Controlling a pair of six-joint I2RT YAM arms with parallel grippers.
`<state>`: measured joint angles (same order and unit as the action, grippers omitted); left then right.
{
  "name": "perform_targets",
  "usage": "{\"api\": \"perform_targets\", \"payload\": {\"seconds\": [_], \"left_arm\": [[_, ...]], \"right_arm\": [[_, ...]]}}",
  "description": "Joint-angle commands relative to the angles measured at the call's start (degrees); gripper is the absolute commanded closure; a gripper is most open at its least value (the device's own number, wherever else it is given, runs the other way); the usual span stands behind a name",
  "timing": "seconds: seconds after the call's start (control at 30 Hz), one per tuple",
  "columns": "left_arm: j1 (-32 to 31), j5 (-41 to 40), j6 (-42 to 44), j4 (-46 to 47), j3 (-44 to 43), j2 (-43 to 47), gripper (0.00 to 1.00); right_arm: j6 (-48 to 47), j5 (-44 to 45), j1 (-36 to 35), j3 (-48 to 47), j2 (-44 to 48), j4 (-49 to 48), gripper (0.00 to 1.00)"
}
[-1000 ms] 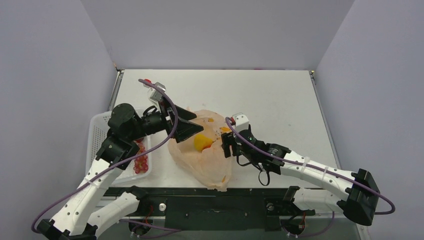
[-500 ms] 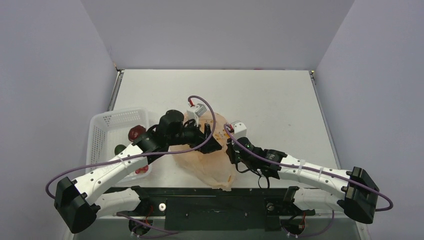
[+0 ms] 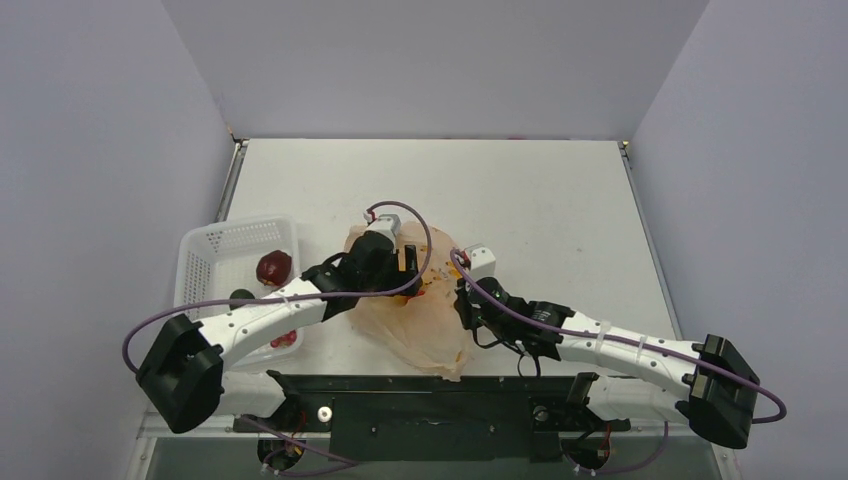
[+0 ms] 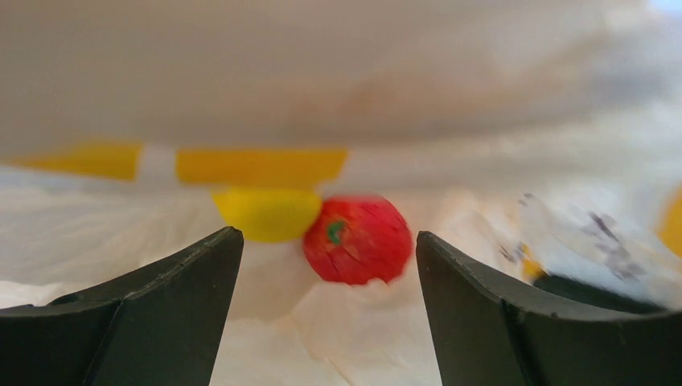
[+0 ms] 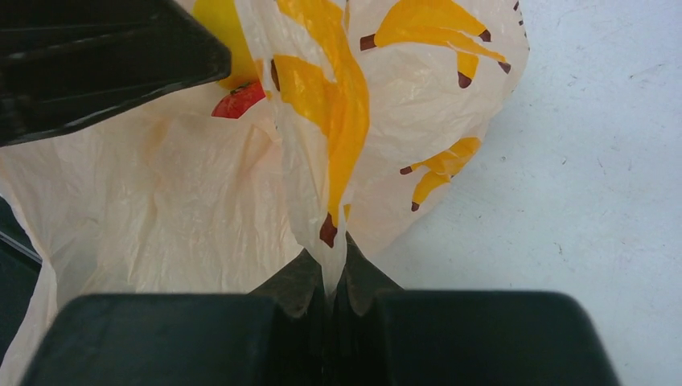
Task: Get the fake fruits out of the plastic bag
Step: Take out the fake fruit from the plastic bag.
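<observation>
The peach plastic bag (image 3: 430, 335) with banana prints lies crumpled at the table's near middle. My left gripper (image 3: 414, 272) is inside its mouth, open. In the left wrist view a bright red fake fruit (image 4: 357, 240) lies just ahead between the open fingers (image 4: 185, 281), untouched, next to a rounded yellow shape (image 4: 265, 213). My right gripper (image 5: 326, 261) is shut on a fold of the bag's (image 5: 185, 201) rim and holds it up. The red fruit (image 5: 239, 100) shows there under the left finger (image 5: 96, 64). A dark red fruit (image 3: 273, 267) and red berries (image 3: 283, 339) lie in the basket.
A white mesh basket (image 3: 215, 240) stands at the table's left edge, beside the left arm. Purple cables loop over both arms. Grey walls enclose the table on three sides.
My left arm has stretched out low and its gripper has gone into the bag's mouth. My right gripper has shut on the bag's rim.
</observation>
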<state>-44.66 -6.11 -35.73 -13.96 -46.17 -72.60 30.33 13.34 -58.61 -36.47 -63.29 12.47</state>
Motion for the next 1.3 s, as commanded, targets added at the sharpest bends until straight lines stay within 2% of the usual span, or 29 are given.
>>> {"api": "perform_targets", "payload": {"seconds": [0.0, 0.27, 0.47, 0.6, 0.83, 0.87, 0.97, 1.0, 1.1, 1.2, 1.27], "left_arm": [[-0.1, -9.8, -0.7, 2.3, -4.5, -5.1, 0.21], [0.0, -12.5, 0.3, 4.4, -8.2, -15.0, 0.15], [-0.1, -12.6, 0.5, 5.3, -7.5, -20.0, 0.15], [-0.1, -11.0, 1.1, 6.2, -6.9, -21.5, 0.2], [-0.1, -7.4, 3.6, 4.5, -7.6, -17.1, 0.41], [-0.1, -6.5, 3.8, 4.5, -7.5, -15.4, 0.49], [0.0, -5.0, 4.4, 3.8, -6.6, -11.5, 0.6], [0.0, -4.8, 4.5, 3.5, -6.4, -9.7, 0.68], [0.2, -4.2, 4.8, 1.5, -6.0, -6.4, 0.78], [0.5, -2.1, 4.7, -0.8, -5.8, -3.5, 0.96], [0.9, 0.5, 4.0, -1.4, -5.0, -2.0, 1.0]], "right_arm": [[0.4, 2.1, -0.4, 0.7, 1.9, -2.4, 1.0], [0.1, 3.1, -0.2, 1.3, 3.2, -2.2, 1.0], [-0.3, 3.9, -0.1, 1.4, 3.8, -1.8, 1.0], [-0.4, 3.9, 0.1, 1.5, 3.7, -1.9, 1.0], [-0.3, 4.2, 0.1, 1.5, 3.9, -1.8, 1.0], [-0.3, 4.2, 0.1, 1.5, 3.9, -1.8, 1.0], [-0.3, 4.3, 0.1, 1.5, 3.7, -1.8, 1.0], [-0.3, 4.3, 0.1, 1.4, 3.6, -1.9, 1.0], [-0.5, 4.3, 0.1, 1.2, 3.1, -2.0, 1.0], [-0.7, 4.3, 0.2, 0.9, 2.7, -2.3, 1.0], [-0.8, 4.1, 0.2, 0.7, 2.4, -2.6, 1.0]]}}
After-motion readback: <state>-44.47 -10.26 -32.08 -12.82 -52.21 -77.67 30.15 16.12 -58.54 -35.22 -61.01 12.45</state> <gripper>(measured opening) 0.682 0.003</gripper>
